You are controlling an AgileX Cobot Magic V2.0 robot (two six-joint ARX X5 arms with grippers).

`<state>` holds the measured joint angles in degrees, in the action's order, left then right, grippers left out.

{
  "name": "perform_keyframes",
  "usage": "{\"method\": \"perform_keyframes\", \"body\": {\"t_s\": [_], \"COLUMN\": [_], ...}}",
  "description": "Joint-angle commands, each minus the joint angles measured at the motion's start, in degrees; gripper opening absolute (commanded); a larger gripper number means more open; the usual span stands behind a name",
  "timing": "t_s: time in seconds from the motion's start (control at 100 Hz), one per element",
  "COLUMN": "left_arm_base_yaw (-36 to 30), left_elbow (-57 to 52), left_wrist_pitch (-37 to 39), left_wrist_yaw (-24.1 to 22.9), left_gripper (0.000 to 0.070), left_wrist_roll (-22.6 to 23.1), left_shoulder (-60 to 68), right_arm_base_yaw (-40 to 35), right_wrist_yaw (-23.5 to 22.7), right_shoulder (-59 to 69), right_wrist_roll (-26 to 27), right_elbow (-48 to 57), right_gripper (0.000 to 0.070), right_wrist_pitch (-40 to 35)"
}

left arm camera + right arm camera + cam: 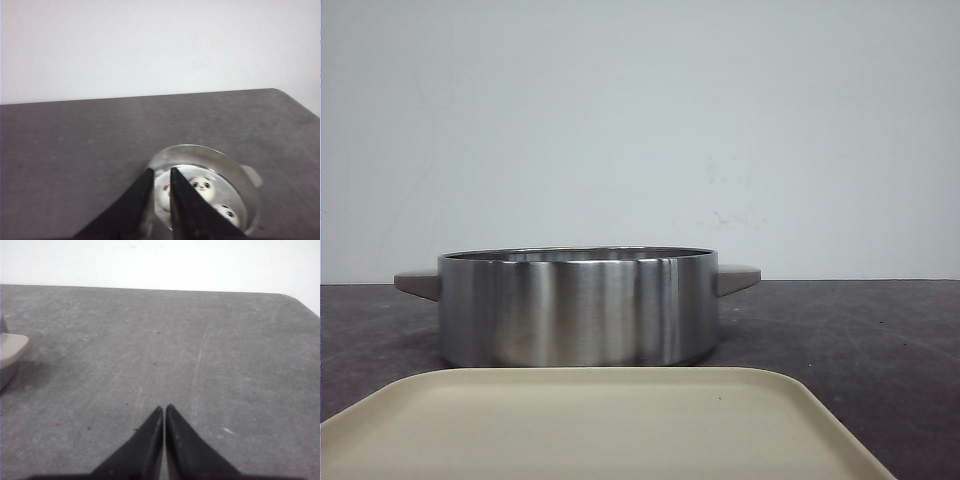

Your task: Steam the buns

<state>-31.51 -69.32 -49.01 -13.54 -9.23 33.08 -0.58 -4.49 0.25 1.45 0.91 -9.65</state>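
Buns (202, 186) in the pot (235, 167) look soft; grip sides gently. Left gripper (161, 176) slightly parted, right gripper (164, 411) closed, both empty.

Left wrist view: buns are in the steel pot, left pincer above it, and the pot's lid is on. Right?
Not quite: the pot has no lid on. The left wrist view looks straight into it, showing panda-faced buns inside, with the left pincer above the rim. The rest stands.
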Motion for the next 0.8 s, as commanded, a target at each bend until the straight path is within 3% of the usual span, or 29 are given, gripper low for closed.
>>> {"method": "perform_keyframes", "body": {"t_s": [0.0, 0.15, 0.28, 0.38, 0.61, 0.79], "left_arm_base_yaw": [1.64, 8.59, 14.62, 19.28, 28.09, 31.28], "left_elbow": [0.7, 15.96, 33.4, 43.23, 56.87, 64.32], "left_wrist_pitch": [1.49, 13.99, 27.71, 32.54, 35.91, 41.97], "left_wrist_yaw": [0.07, 2.45, 9.94, 15.17, 15.3, 14.91], "left_gripper": [0.0016, 0.0016, 0.0016, 0.0016, 0.0016, 0.0016], "left_wrist_roll": [4.04, 5.22, 2.38, 1.09, 0.79, 1.01], "left_shoulder": [-1.05, -8.17, -17.25, -22.43, -26.91, -30.77], "right_arm_base_yaw": [0.07, 0.07, 0.07, 0.07, 0.07, 0.07], "right_wrist_yaw": [0.0, 0.0, 0.0, 0.0, -0.02, -0.02], "right_shoulder": [-0.04, -0.04, -0.04, -0.04, -0.04, -0.04], "right_wrist_roll": [-0.44, -0.44, -0.44, -0.44, -0.44, -0.44], "right_elbow": [-0.22, -0.22, -0.22, -0.22, -0.22, -0.22], "right_gripper": [0.0007, 0.0007, 0.0007, 0.0007, 0.0007, 0.0007], "right_wrist_pitch": [0.63, 0.63, 0.63, 0.63, 0.63, 0.63]}}
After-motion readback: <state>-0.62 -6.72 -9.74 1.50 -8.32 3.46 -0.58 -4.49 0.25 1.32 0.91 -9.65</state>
